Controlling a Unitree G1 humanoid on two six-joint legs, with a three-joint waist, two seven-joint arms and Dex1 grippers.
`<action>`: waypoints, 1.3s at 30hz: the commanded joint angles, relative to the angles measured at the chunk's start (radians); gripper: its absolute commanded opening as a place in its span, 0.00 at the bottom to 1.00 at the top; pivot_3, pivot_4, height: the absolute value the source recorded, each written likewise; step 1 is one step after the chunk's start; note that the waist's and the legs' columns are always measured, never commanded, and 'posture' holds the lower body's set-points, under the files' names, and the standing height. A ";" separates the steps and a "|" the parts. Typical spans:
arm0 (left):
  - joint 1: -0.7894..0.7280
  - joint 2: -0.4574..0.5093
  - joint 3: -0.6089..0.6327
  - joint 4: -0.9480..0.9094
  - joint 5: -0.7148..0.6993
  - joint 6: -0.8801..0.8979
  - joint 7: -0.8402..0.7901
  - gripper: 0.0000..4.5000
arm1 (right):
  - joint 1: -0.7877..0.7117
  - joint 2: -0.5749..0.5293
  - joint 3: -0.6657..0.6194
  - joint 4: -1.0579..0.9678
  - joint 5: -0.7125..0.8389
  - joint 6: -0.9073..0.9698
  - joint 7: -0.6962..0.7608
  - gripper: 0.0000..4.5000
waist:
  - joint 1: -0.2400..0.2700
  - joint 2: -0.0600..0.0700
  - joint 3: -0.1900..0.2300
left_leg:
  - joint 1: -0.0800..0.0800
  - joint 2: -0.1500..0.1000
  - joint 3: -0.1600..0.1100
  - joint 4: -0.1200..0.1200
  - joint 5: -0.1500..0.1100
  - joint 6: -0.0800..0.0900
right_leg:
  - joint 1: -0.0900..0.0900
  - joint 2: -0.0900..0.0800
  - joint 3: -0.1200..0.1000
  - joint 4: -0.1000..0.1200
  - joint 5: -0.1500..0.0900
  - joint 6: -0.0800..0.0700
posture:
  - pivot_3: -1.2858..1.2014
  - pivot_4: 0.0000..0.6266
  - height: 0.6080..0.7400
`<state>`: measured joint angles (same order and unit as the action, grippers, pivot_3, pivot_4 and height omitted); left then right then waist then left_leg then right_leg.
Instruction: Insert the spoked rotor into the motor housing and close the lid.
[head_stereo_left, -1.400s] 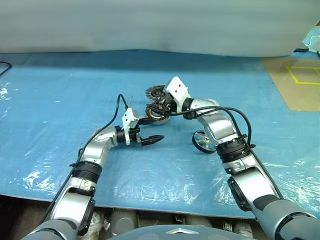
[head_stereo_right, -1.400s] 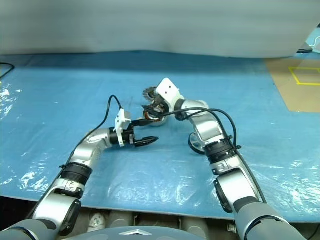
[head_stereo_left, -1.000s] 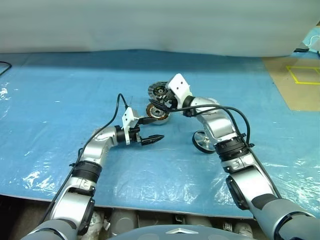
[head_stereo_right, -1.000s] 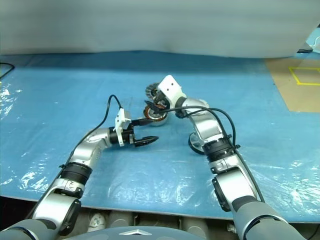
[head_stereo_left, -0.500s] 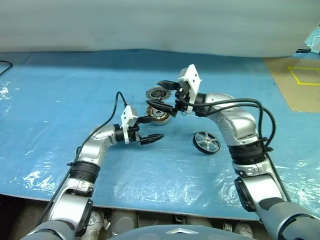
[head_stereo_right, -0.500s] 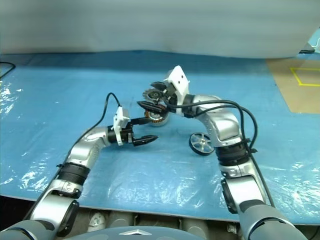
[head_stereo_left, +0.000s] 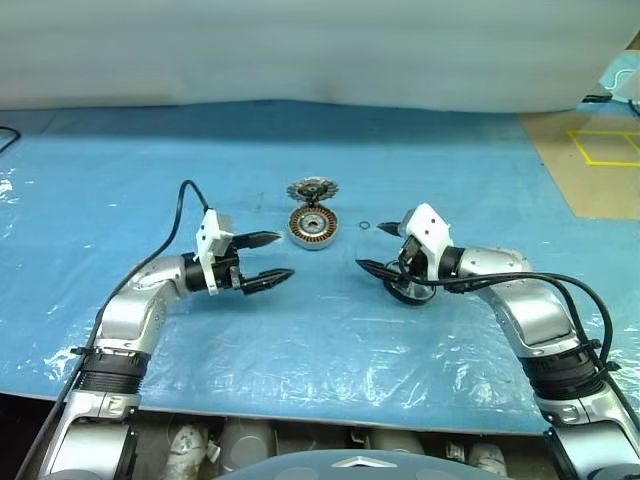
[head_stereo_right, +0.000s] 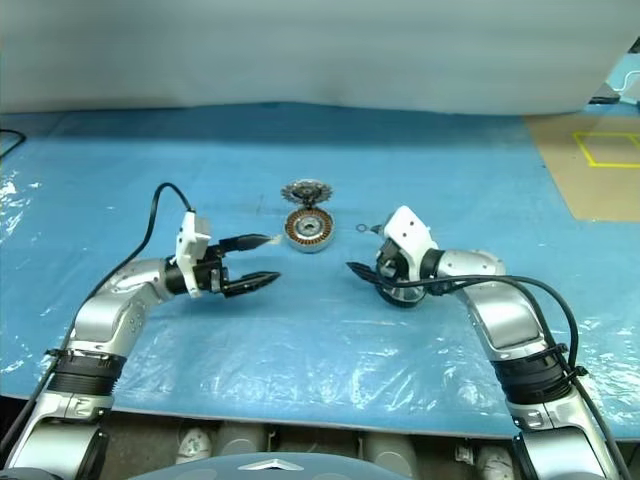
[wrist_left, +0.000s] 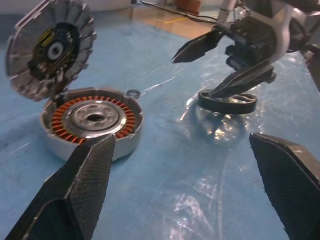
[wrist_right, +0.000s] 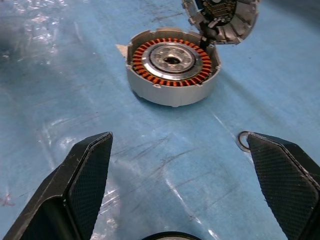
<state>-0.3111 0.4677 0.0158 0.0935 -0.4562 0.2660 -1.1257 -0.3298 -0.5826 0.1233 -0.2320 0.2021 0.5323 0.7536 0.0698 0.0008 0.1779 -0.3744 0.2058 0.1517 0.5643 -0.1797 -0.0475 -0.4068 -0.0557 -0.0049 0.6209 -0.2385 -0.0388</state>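
Blue plastic sheet (head_stereo_left: 300, 330), unlabelled motor housing (head_stereo_left: 313, 227)

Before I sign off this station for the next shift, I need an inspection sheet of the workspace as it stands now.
Surface: blue mat under wrinkled clear plastic film.
Job's things: motor housing open, copper windings showing; lid tilted up at its far edge; spoked rotor lying flat on the mat, not inserted.
Clutter: small metal ring on the mat beside the housing.
Hands: left hand open, empty; right hand open, over the rotor, not gripping it.
Cables: black cable looping along each forearm.
Surroundings: pale backdrop behind; brown floor with yellow tape at far right.
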 joint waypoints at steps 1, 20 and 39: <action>-0.006 -0.014 0.009 -0.014 -0.010 -0.031 0.005 1.00 | -0.043 0.012 -0.024 -0.025 0.003 -0.011 -0.021 0.99 | 0.000 0.000 0.000 | 0.000 0.000 0.000 0.000 0.000 0.000 | 0.000 0.000 0.000 0.000 0.000 0.000 | 0.52 0.24 1.00; -0.092 -0.052 -0.002 0.072 0.013 -0.111 0.004 1.00 | -0.439 0.084 0.086 0.750 -0.162 -0.322 0.103 0.99 | -0.002 0.000 0.000 | -0.002 0.000 0.000 0.002 0.000 0.000 | -0.001 0.000 -0.001 0.002 0.000 0.000 | 0.52 0.24 1.00; 0.071 0.069 0.025 0.013 0.016 -0.127 -0.041 1.00 | -0.612 0.199 0.393 0.665 -0.315 -0.474 0.440 0.99 | -0.004 -0.001 0.000 | -0.007 0.003 -0.001 0.007 0.001 0.002 | -0.006 0.001 -0.003 0.007 0.000 -0.004 | 0.52 0.24 1.00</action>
<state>-0.2463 0.5332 0.0296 0.1383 -0.4417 0.1637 -1.1690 -0.9129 -0.3904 0.5072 0.3682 -0.0795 0.1157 1.2095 0.0658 0.0003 0.1777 -0.3810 0.2086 0.1510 0.5718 -0.1789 -0.0455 -0.4124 -0.0553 -0.0081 0.6284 -0.2389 -0.0426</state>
